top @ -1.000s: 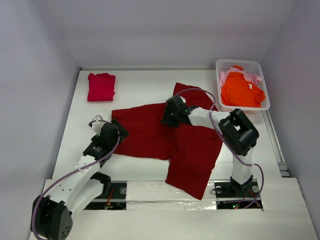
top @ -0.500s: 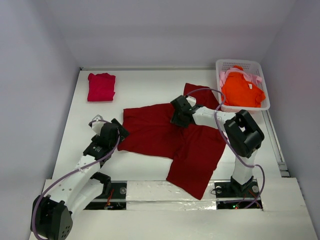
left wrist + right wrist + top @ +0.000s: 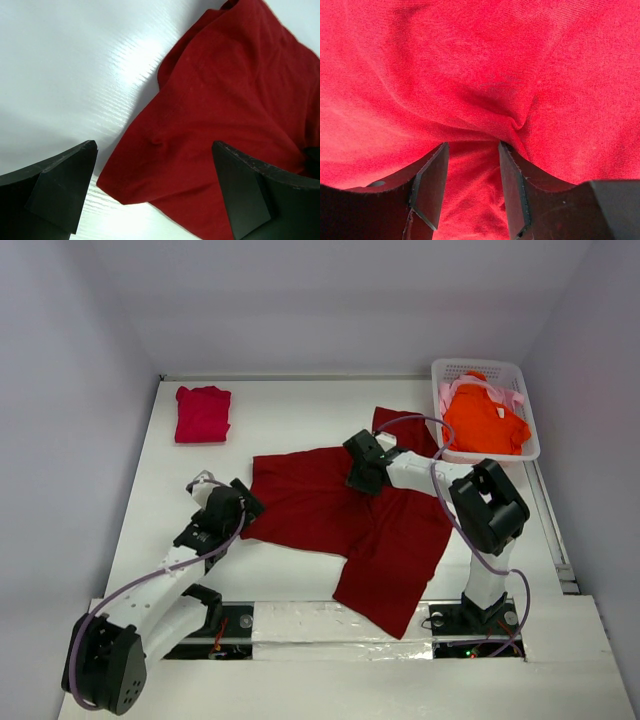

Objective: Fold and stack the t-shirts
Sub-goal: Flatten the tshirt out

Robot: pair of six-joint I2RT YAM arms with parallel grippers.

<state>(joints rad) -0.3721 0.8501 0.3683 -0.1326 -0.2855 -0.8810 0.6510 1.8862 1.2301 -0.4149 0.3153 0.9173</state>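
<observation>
The dark red t-shirt (image 3: 330, 515) lies spread and creased across the middle of the white bench (image 3: 290, 410), one sleeve reaching toward the upper right and its hem hanging over the bench's lower edge. The right claw (image 3: 362, 476) sits on the shirt's upper middle. Its wrist view shows the fingers (image 3: 430, 185) partly open over a puckered fold of the red cloth. The left claw (image 3: 154, 146) is at the shirt's left edge, released, its fingers spread wide on either side of the cloth's lower-left corner. A folded crimson-pink t-shirt (image 3: 203, 413) rests in the upper left of the bench, well apart from the red one. At the upper right, a white lattice basket (image 3: 480, 367) holds the bright orange t-shirt (image 3: 483, 422), with the pale pink t-shirt (image 3: 446, 395) showing beside it.
</observation>
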